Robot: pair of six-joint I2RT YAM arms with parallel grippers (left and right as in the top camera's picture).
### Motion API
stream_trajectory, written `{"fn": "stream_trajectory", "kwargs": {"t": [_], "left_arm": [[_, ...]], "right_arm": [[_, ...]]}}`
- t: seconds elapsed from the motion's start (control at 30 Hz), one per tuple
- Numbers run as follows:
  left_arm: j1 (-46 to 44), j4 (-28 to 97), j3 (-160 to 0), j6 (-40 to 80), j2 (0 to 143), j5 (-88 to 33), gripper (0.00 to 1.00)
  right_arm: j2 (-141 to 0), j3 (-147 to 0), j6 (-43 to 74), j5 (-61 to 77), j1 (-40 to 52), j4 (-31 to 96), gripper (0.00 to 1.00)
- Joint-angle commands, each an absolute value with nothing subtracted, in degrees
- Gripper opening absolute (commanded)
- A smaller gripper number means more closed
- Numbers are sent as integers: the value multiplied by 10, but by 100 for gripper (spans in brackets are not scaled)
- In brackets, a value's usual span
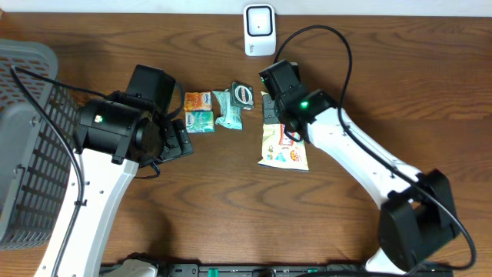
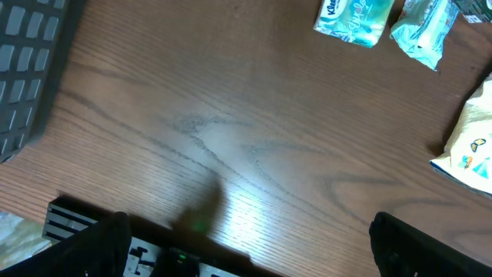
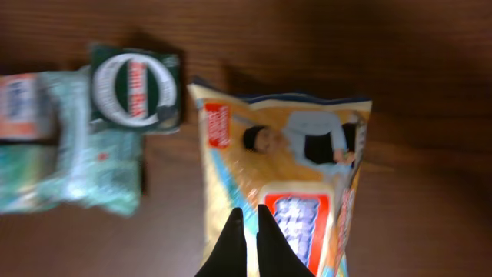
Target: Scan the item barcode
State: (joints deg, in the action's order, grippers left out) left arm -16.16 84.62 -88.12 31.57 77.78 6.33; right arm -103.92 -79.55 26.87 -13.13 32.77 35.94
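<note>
My right tool [image 3: 250, 235] is pinched shut, its tips over the snack bag [image 3: 284, 177]; I cannot tell if they touch it. The bag lies flat mid-counter [image 1: 369, 69]. My left tool [image 2: 257, 240] gapes wide, empty, at the bag's 9 o'clock. Tissue packs [image 1: 198, 111] lie at its 10 o'clock. The scanner [image 1: 259, 31] stands at 12 o'clock, well apart.

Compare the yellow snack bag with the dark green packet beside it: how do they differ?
Colour: the snack bag is yellow with a red label; the dark green packet bears a round white label. Size: the bag is larger than the packet. Place: the right gripper hangs over the bag with jaws shut; the packet lies free of it. Both lie on the table.
</note>
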Motion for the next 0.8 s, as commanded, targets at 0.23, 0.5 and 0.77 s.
{"fn": "stream_trajectory", "kwargs": {"t": [0.23,0.5,0.77], "left_arm": [[-159,848,-880,322,775,65,98],[-159,848,-880,322,775,65,98],[-159,848,-880,322,775,65,98]], "right_arm": [[-1191,-798,267,-168,323,326,1],[-1162,-808,266,-168,322,347,4],[-1021,-814,265,-158,323,430,24]]}}
